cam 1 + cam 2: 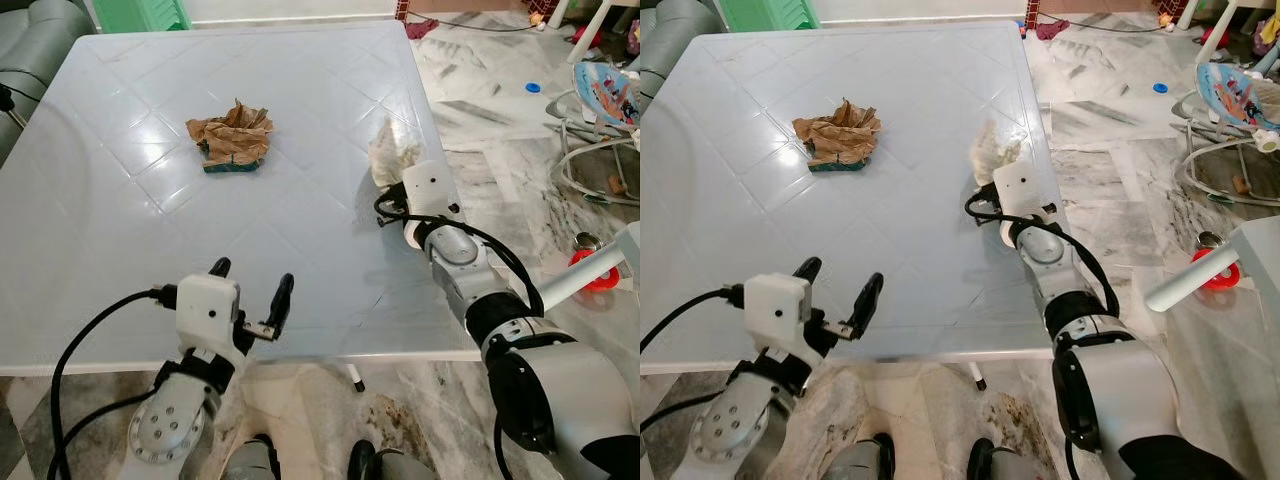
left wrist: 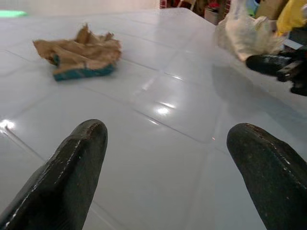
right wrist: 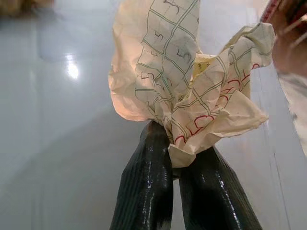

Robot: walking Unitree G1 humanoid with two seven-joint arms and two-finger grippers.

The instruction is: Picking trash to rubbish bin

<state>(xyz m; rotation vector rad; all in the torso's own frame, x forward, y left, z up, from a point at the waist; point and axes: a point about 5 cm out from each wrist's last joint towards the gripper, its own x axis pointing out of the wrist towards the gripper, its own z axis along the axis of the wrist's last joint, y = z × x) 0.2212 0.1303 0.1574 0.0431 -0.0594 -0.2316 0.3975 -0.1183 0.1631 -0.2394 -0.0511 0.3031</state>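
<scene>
A crumpled cream paper (image 3: pixel 192 91) with green grid lines and red marks is pinched between the two black fingers of my right gripper (image 3: pixel 173 158), which is shut on it near the right edge of the pale table (image 1: pixel 120 200). From the head the same paper (image 1: pixel 393 150) pokes out beyond the right wrist. A crumpled brown paper wad (image 1: pixel 232 136) with a teal strip lies on the table toward the far middle. My left gripper (image 1: pixel 252 288) hovers open over the table's near edge, nothing between its fingers (image 2: pixel 72 167).
Marble floor lies to the right of the table, strewn with a baby bouncer (image 1: pixel 605 100), a blue lid (image 1: pixel 533 87) and a red-and-white object (image 1: pixel 590 268). A green item (image 1: pixel 140 14) stands beyond the table's far edge. A grey sofa (image 1: pixel 30 40) is at far left.
</scene>
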